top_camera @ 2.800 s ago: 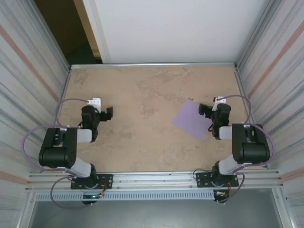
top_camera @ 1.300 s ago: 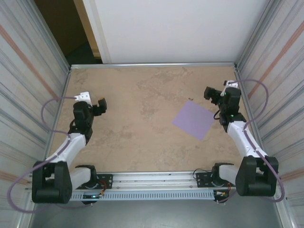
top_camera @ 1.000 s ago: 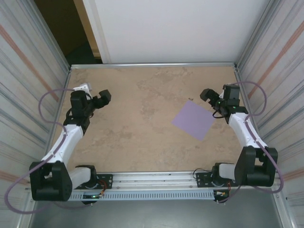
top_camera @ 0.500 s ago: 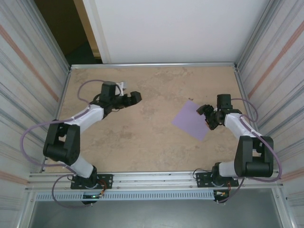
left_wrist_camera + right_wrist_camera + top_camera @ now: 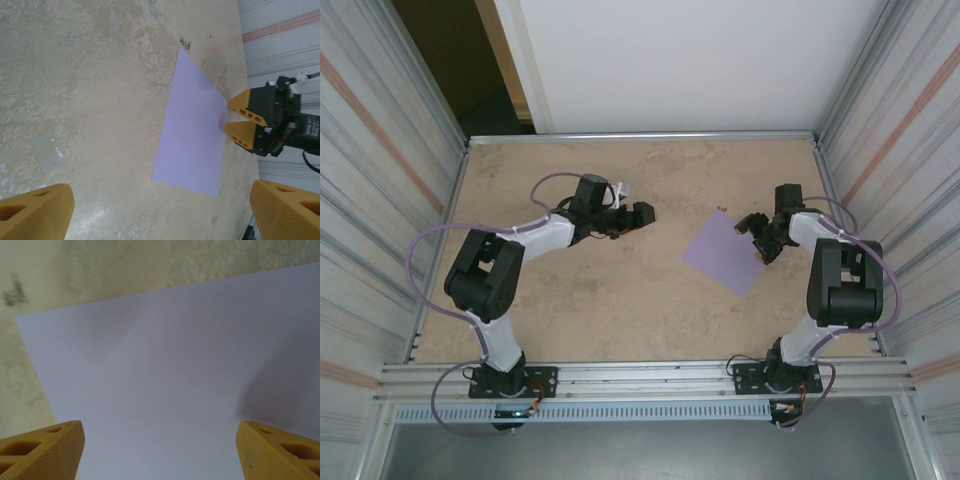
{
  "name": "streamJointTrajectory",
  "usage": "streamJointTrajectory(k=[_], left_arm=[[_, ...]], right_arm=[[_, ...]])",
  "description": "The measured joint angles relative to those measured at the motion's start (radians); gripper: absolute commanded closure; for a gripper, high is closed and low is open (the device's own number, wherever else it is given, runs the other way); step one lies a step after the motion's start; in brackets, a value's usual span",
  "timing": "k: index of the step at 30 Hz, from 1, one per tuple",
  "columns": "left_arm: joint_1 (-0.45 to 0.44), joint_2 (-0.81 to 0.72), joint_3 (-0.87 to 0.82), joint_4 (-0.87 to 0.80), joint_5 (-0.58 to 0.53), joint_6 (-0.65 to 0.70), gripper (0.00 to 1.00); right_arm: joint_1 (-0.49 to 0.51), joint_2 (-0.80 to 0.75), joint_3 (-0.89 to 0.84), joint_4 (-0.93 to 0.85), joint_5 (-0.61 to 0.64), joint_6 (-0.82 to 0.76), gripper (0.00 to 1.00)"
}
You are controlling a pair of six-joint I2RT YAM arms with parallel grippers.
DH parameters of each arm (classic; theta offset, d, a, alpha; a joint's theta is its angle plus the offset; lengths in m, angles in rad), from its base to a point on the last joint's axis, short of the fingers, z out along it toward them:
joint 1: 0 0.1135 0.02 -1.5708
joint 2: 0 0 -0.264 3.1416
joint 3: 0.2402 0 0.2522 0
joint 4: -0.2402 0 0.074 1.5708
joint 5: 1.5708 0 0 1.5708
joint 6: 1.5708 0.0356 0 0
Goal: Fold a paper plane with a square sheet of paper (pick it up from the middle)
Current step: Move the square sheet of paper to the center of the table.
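Observation:
The square sheet of paper (image 5: 725, 252) is lavender and lies flat and unfolded on the tan table, right of centre. My right gripper (image 5: 757, 236) is open at the sheet's right edge. In the right wrist view its two orange fingertips (image 5: 42, 447) stand wide apart with the paper (image 5: 170, 365) spread flat between and beyond them. My left gripper (image 5: 640, 214) is open and empty over bare table, to the left of the sheet. Its wrist view looks across the paper (image 5: 192, 135) to the right gripper (image 5: 235, 120) at the sheet's far edge.
Corrugated metal walls (image 5: 380, 200) close in both sides of the table, and a white panel (image 5: 670, 60) stands behind it. A metal rail (image 5: 640, 378) runs along the near edge. A small dark mark (image 5: 185, 44) sits on the table by the sheet's far corner.
Both arms swung inward. The left gripper moved right toward the table's middle; the right gripper came down and left onto the paper's right edge. The sheet has not moved.

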Motion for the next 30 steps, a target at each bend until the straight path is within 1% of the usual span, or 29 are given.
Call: streamJointTrajectory(k=[4,9,11,15,18,20,22,23,24,26,30], left_arm=[[0.000,0.000,0.009,-0.010,-0.001,0.001,0.09],[0.019,0.000,0.016,-0.047,-0.003,0.008,0.10],[0.045,-0.001,0.011,-0.053,-0.003,0.008,0.11],[0.130,-0.026,-0.030,-0.053,-0.003,0.005,0.12],[0.185,-0.048,-0.066,-0.054,-0.002,0.002,0.14],[0.203,-0.060,-0.080,-0.058,-0.002,0.000,0.16],[0.204,-0.072,-0.089,-0.073,-0.001,0.000,0.19],[0.200,-0.078,-0.091,-0.083,-0.001,-0.001,0.20],[0.196,-0.082,-0.092,-0.092,-0.001,-0.003,0.20],[0.185,-0.087,-0.094,-0.114,-0.001,-0.007,0.22],[0.150,-0.089,-0.100,-0.174,-0.002,-0.015,0.25]], right_arm=[[0.021,0.034,0.020,-0.008,0.009,-0.009,0.21],[0.095,0.093,0.076,-0.004,-0.010,-0.042,0.22],[0.138,0.117,0.103,0.000,-0.021,-0.056,0.22],[0.262,0.176,0.170,0.014,-0.043,-0.089,0.22],[0.365,0.219,0.218,0.026,-0.069,-0.109,0.25],[0.431,0.249,0.253,0.033,-0.087,-0.121,0.28],[0.489,0.275,0.284,0.039,-0.103,-0.130,0.29],[0.515,0.285,0.298,0.039,-0.110,-0.131,0.31],[0.537,0.292,0.308,0.039,-0.114,-0.130,0.33],[0.568,0.295,0.311,0.038,-0.120,-0.126,0.34],[0.572,0.261,0.282,0.037,-0.113,-0.108,0.36]])
